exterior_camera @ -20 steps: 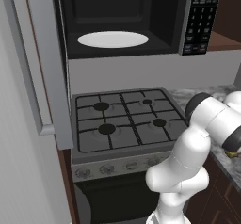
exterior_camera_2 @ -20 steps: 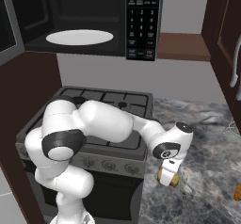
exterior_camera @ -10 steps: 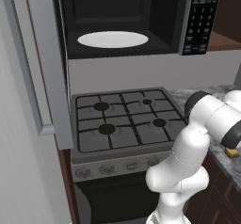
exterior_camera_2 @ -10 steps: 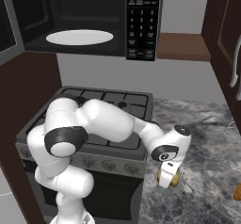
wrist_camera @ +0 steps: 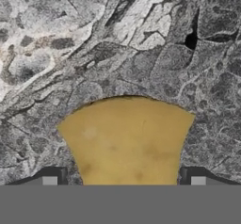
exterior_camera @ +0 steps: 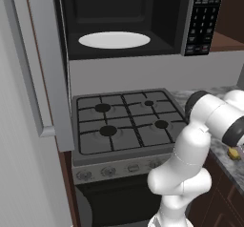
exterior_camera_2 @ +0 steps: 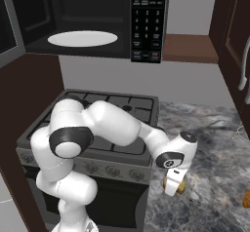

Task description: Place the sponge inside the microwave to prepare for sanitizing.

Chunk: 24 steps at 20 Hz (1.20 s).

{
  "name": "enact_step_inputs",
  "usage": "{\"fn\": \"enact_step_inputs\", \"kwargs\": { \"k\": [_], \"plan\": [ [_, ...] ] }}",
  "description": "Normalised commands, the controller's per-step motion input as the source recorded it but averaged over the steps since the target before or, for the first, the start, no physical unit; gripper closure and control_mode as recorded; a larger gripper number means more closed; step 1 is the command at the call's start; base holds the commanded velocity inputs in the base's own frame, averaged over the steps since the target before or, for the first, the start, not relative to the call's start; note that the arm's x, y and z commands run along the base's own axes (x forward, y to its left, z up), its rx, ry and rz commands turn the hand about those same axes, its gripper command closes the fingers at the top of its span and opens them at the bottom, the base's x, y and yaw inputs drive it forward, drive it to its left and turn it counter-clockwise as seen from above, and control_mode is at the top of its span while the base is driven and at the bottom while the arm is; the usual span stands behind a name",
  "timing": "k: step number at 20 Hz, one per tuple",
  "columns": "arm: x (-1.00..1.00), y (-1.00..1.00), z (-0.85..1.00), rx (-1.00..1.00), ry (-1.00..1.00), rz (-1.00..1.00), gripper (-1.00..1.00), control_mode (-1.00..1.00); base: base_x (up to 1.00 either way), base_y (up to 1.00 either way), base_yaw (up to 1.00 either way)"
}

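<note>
Looking over my left base cam, the microwave (exterior_camera: 128,21) is sitting up top with its door (exterior_camera: 40,64) swinging wide open on the left, the white turntable plate (exterior_camera: 114,40) lying bare in the black cavity and the button panel (exterior_camera: 203,16) on the right side. Right below it I'm seeing the grey gas stove (exterior_camera: 126,123), and further right my arm is bending down over the marble counter (exterior_camera: 224,157) — a bit of the sponge (exterior_camera: 233,153) is peeking out yellow past the arm's elbow, near the counter's front edge. On the right base cam it's the same layout from the other side: plate on the left, stove in the middle, then the gripper (exterior_camera_2: 173,186) pointing straight down at the counter just right of the stove, with the sponge showing as a tan bit right at the tip. Something orange (exterior_camera_2: 246,198) is lying at the far right edge, can't tell what it is. On the hand cam the sponge is sitting flat on the marble, right between the two fingertips (wrist_camera: 52,178) — jaws are spread wide on either side of it, and I can't tell whether they're touching it.
</note>
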Motion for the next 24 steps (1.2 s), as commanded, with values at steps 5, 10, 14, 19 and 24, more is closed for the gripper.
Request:
{"fn": "enact_step_inputs", "kwargs": {
  "k": [5,10,14,19,24],
  "plan": [
    [0.0,0.02,0.0,0.0,0.0,0.0,1.0,-1.0,0.0,0.0,0.0],
    [-0.07,0.06,0.07,-0.02,-0.01,0.02,1.0,-1.0,0.0,0.0,0.0],
    [-0.26,0.2,0.82,-0.1,0.02,0.1,1.0,-1.0,0.0,0.0,0.0],
    [-0.3,0.84,0.9,-0.12,0.04,0.39,1.0,-1.0,0.0,0.0,0.0],
    [-0.11,1.0,0.7,-0.07,0.0,0.42,1.0,-1.0,0.0,0.0,0.0]
  ]
}}
